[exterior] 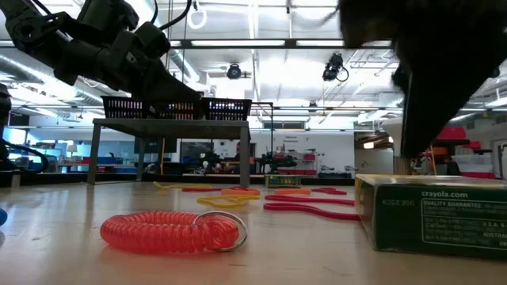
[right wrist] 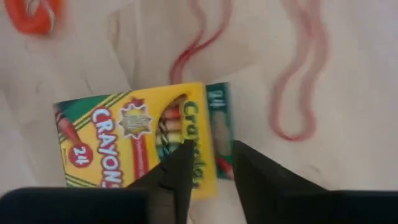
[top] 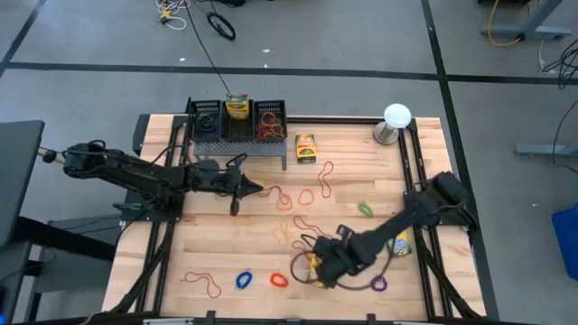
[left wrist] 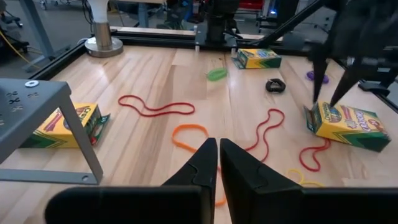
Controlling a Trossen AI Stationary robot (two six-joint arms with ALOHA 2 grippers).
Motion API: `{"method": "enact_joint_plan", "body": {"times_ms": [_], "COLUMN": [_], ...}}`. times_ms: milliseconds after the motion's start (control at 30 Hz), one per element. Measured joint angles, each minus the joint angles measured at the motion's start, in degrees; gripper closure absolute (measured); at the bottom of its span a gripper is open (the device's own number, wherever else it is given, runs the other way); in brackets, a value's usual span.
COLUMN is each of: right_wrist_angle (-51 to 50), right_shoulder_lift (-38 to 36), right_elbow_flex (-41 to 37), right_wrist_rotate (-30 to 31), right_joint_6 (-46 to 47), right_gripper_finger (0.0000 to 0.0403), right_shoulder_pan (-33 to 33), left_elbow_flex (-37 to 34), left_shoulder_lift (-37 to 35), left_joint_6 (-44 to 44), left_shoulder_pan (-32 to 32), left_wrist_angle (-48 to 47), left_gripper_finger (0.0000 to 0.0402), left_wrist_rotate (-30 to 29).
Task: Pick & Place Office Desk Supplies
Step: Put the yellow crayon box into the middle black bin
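**Readable text: crayon boxes only**

Crayon box (right wrist: 146,140) in right wrist view: "CRAYONS", "24", "Crayola" on yellow front. Same box (exterior: 432,215) in low view, green side: "crayola.com", "QUALITY GUARANTEE"; smaller print illegible. Other boxes' print in the left wrist view can't be read.

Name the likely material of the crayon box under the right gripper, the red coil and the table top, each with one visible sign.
Crayon box: printed card, slightly glossy, with folded edges. Red coil: probably translucent plastic, wound in a tight shiny spiral, a metal ring at its end. Table top: pale wood, matt, showing plank seams and grain.
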Motion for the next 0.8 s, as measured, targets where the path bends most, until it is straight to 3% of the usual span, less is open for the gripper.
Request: {"method": "enact_joint_plan", "body": {"times_ms": [133, 500, 800], "right_wrist_angle": [3.9, 4.8, 31.9], "right_shoulder_lift": [-0.2, -3.3, -4.5], "right_elbow_flex": [-3.5, -5.2, -19.3], "right_wrist_rotate": [-5.9, -8.9, -16.0], "right_joint_6": [-4.5, -8.4, -6.0], "right_gripper_finger": [0.0248, 0.0234, 0.0238], "right_shoulder_pan": [-3.9, -5.3, -6.0], "left_elbow_flex": [0.0, 0.0, 0.0], "left_shoulder_lift": [0.1, 0.2, 0.2], "left_joint_6": [0.1, 0.5, 0.5], "left_shoulder_pan": [0.0, 0.0, 0.0], "left_wrist_angle": [-0.1, -1.7, -2.6], "left_gripper_finger": [0.0372, 0.0373, 0.0374], "left_wrist_rotate": [0.0, 0.1, 0.1]}}
